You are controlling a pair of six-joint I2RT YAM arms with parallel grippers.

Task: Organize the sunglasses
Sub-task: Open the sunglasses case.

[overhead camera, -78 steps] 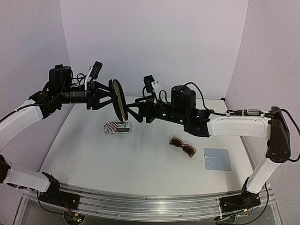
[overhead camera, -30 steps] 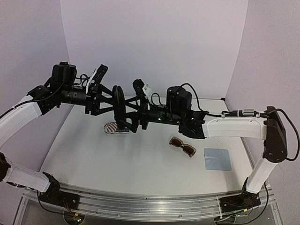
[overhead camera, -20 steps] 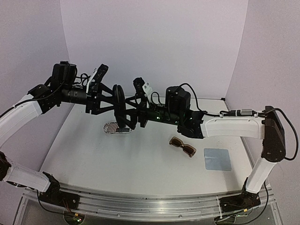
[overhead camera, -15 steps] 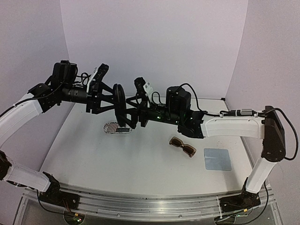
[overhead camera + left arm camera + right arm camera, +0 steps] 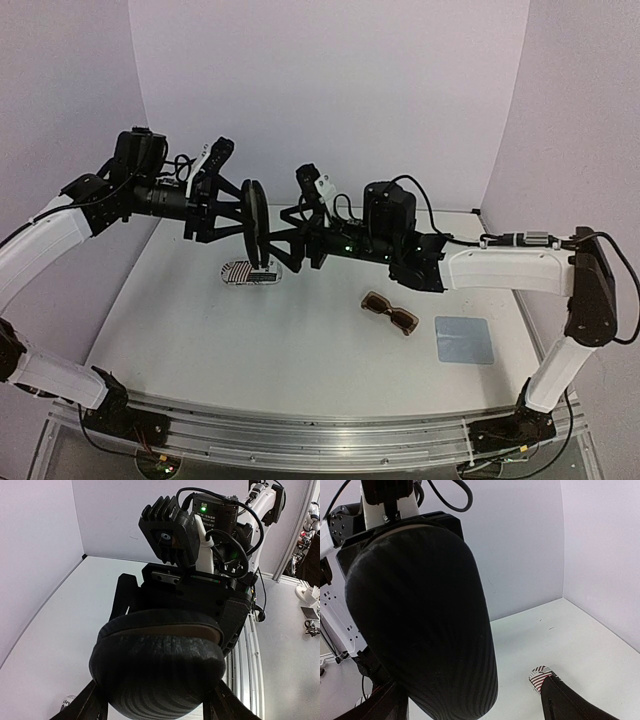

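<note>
The right hand (image 5: 278, 238), spread wide and empty, is the closer one to the brown sunglasses (image 5: 388, 312), which lie near-right of it on the tabletop (image 5: 200, 340), long axis far-left to near-right. Farther left, the left hand (image 5: 238, 216) clamps the black case (image 5: 155, 670) aloft.

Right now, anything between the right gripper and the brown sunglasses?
Nothing visible. The right gripper is up at the raised black case, jaws open; the brown sunglasses lie uncovered on the table, bare surface around them.
</note>
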